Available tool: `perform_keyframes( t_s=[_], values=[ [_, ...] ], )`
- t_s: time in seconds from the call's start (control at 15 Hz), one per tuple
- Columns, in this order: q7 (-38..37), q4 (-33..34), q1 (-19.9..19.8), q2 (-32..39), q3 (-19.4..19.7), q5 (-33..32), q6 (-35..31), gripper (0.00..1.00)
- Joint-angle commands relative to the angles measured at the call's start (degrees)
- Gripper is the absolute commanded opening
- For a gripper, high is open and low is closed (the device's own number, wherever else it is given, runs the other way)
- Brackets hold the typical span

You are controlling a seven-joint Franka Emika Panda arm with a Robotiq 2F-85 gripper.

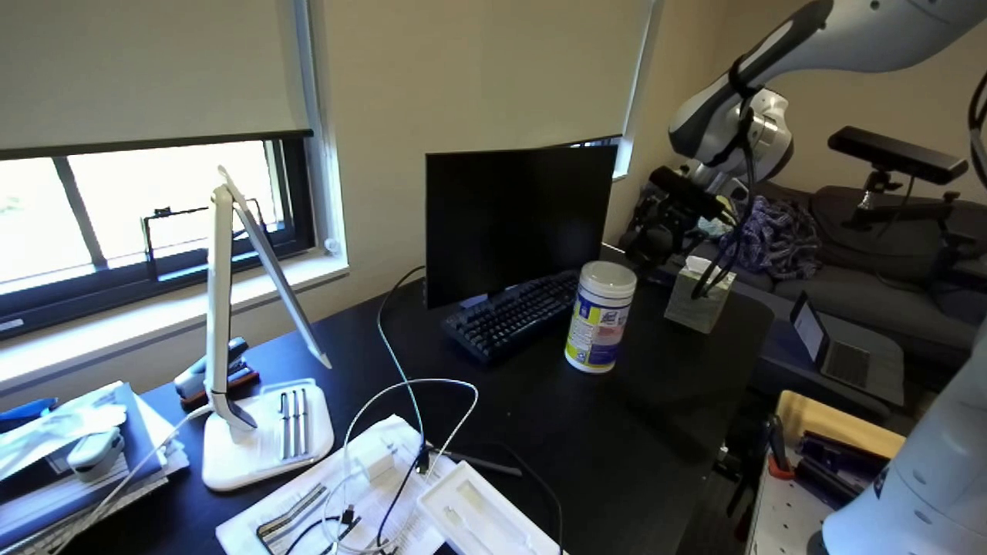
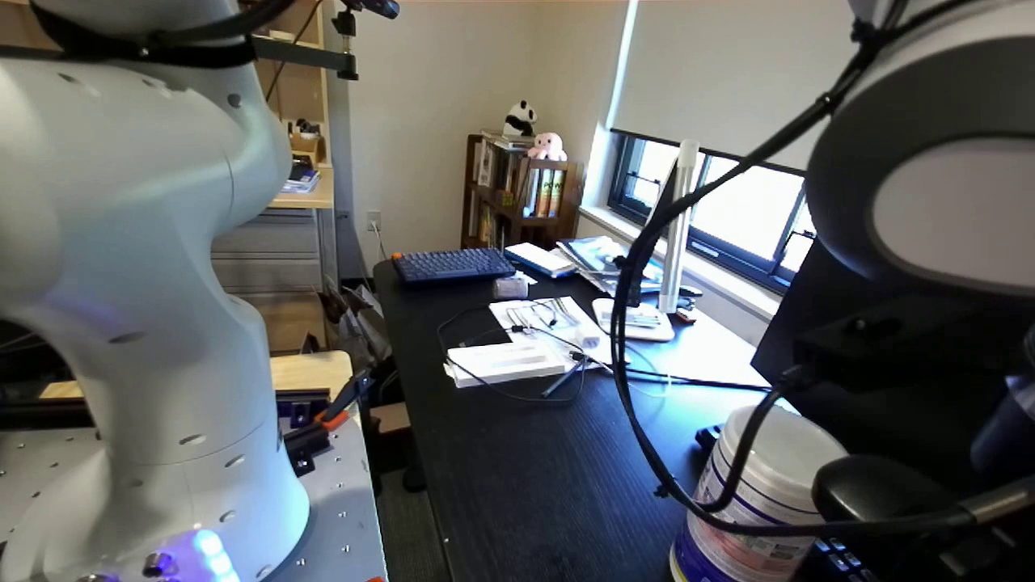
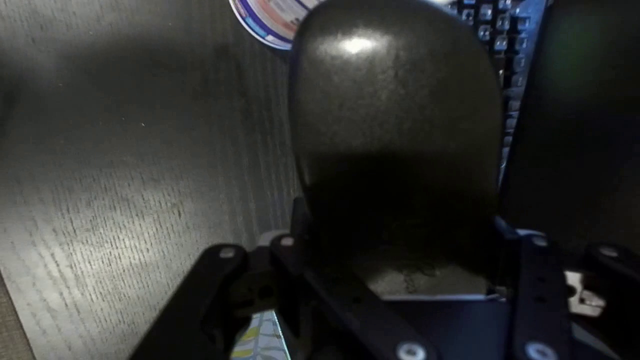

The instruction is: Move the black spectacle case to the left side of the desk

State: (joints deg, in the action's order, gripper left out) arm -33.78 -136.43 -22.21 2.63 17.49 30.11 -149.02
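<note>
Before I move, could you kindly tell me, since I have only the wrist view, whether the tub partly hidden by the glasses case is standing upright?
Observer: Yes, an exterior view shows the tub upright on the desk.
Operator: Thank you. What stands further along, should I carry the glasses case that way?
Observer: A white lamp stands there, in both exterior views.
Operator: And is anything at the end away from the tub?
Observer: Yes, a second keyboard lies near that end, in an exterior view.
</note>
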Motion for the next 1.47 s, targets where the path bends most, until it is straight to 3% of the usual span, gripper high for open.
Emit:
perform_keyframes(
  t_s=[0.0, 0.33, 0.4, 0.47, 0.53, 0.8, 0.87, 0.93, 1.13, 1.4],
  values=[
    [7.94, -8.92, 1.31, -11.45, 0.54, 3.38, -0.72, 0.5],
    [16.09, -17.41, 2.31, -22.68, 0.65, 0.05, 3.11, 0.5],
    [17.72, -18.16, 2.31, -23.34, 0.77, -1.24, 4.93, 0.5],
    [13.89, -14.97, 2.15, -19.3, 0.61, 0.01, 2.94, 0.5],
    [14.23, -16.04, 2.16, -20.47, 0.59, -0.11, 3.26, 0.75],
    [14.22, -15.78, 2.13, -20.09, 0.81, -0.09, 3.19, 0.75],
    [14.22, -15.77, 2.15, -20.05, 0.81, -0.09, 3.19, 0.5],
    [13.86, -16.12, 2.15, -19.96, 0.25, -0.6, 1.87, 0.5],
    [15.33, -15.91, 4.57, -23.35, -1.58, -2.91, 10.32, 0.5],
    [13.78, -16.33, 10.52, -28.36, -8.07, -3.56, 15.84, 0.5]
  ],
)
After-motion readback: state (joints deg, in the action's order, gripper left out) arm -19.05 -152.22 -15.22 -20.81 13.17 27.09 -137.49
